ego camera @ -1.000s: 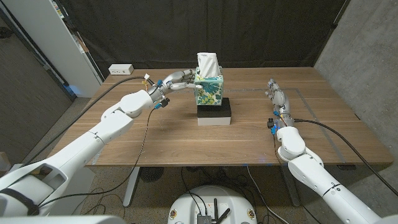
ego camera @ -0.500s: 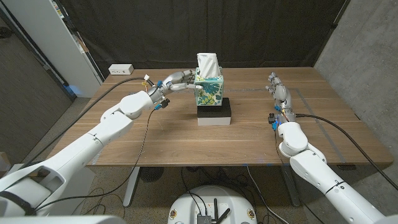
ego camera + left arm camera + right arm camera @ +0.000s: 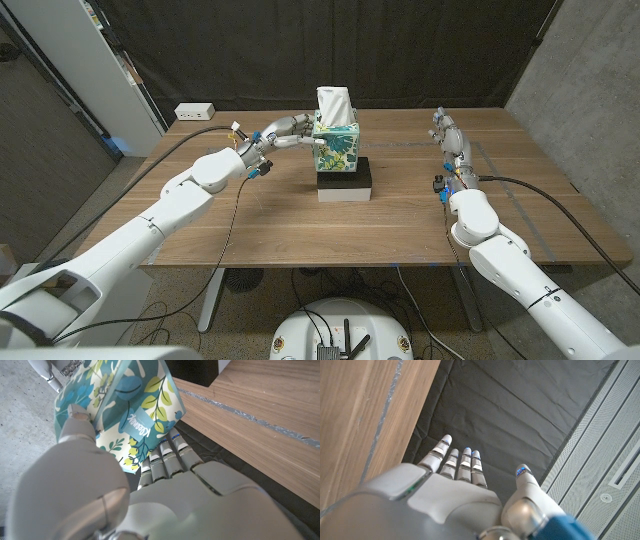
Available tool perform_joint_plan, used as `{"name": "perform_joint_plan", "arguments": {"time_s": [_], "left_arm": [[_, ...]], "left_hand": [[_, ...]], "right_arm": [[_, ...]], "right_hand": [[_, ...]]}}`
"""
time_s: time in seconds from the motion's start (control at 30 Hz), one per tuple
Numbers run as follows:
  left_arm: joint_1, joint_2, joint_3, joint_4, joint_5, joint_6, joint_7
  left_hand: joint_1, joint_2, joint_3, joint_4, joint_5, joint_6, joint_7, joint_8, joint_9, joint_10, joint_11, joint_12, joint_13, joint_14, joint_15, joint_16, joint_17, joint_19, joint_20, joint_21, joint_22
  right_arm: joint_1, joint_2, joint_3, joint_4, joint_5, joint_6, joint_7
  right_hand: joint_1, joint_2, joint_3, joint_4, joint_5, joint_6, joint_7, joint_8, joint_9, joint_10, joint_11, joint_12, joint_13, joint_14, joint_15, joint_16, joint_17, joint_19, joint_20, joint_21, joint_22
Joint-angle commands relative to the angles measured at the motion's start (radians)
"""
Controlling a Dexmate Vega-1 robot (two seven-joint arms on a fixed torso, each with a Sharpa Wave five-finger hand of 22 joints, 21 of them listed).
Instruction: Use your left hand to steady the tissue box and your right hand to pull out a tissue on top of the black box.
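- Dark curtains are hanging behind the wooden table (image 3: 250,225); the tissue box (image 3: 336,146) is sitting on the black box (image 3: 345,181).
- Head view: the left hand (image 3: 283,131) is gripping the tissue box's side, while the right hand (image 3: 449,142) is standing apart, fingers straight.
- Left wrist view: fingers (image 3: 165,457) are wrapping the tissue box (image 3: 125,410).
- Right wrist view: the right hand (image 3: 465,485) is holding nothing, fingers extended.

Worktop (image 3: 250,215): wood veneer, matt, visible grain. Tissue box (image 3: 337,147) at frame centre: printed cardboard, slight sheen; tissue (image 3: 333,101) soft white paper. Black box (image 3: 346,180): matt black. Left hand (image 3: 283,131) and right hand (image 3: 449,139): smooth grey plastic-looking shells, satin. Backdrop (image 3: 300,50) across top: matt black cloth, creased.
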Motion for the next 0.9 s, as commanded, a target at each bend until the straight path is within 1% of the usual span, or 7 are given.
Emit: {"name": "perform_joint_plan", "arguments": {"time_s": [0.03,0.2,0.7,0.9], "left_arm": [[0.015,0.009,-0.007,-0.015,0.000,0.003,0.006],[0.013,0.008,-0.007,-0.009,0.000,-0.001,0.004],[-0.012,-0.004,0.004,0.016,0.010,0.001,-0.005],[-0.023,-0.011,0.009,0.028,0.012,0.003,-0.008]], "left_hand": [[0.003,0.011,0.006,0.002,0.005,0.032,0.033,0.007,0.002,0.007,-0.004,-0.003,0.001,-0.003,-0.027,-0.001,0.001,-0.002,-0.004,-0.004,0.004],[0.004,0.011,0.007,0.001,0.005,0.033,0.033,0.008,0.002,0.006,-0.003,-0.003,0.002,-0.003,-0.028,-0.002,0.001,-0.002,-0.005,-0.004,0.004],[0.002,0.011,0.008,0.001,0.005,0.033,0.034,0.009,0.001,0.008,-0.003,-0.004,0.002,-0.003,-0.028,-0.002,0.001,-0.002,-0.004,-0.004,0.004],[0.002,0.012,0.009,0.001,0.005,0.034,0.034,0.010,0.001,0.007,-0.005,-0.005,0.003,-0.003,-0.028,-0.002,0.001,-0.002,-0.005,-0.004,0.004]], "right_arm": [[0.006,-0.012,0.008,-0.052,-0.034,-0.062,-0.018],[0.013,-0.020,0.008,-0.074,-0.051,-0.084,-0.022],[0.038,-0.031,0.011,-0.104,-0.079,-0.130,-0.022],[0.048,-0.044,0.014,-0.126,-0.101,-0.160,-0.028]], "right_hand": [[0.007,0.027,0.005,0.005,0.007,0.007,0.005,0.004,0.002,0.006,0.008,0.002,0.002,0.007,0.001,0.008,0.004,0.010,0.002,0.005,0.003],[0.006,0.026,0.005,0.006,0.006,0.008,0.007,0.004,0.002,0.007,0.009,0.002,0.002,0.009,0.005,0.010,0.005,0.015,0.001,0.006,0.003],[0.003,0.023,0.006,0.011,0.005,0.008,0.010,0.003,0.002,0.008,0.011,0.002,0.002,0.009,0.005,0.010,0.007,0.021,0.000,0.005,0.003],[0.001,0.022,0.006,0.012,0.005,0.008,0.011,0.004,0.002,0.008,0.010,0.002,0.002,0.009,0.006,0.010,0.008,0.024,-0.001,0.005,0.003]]}}
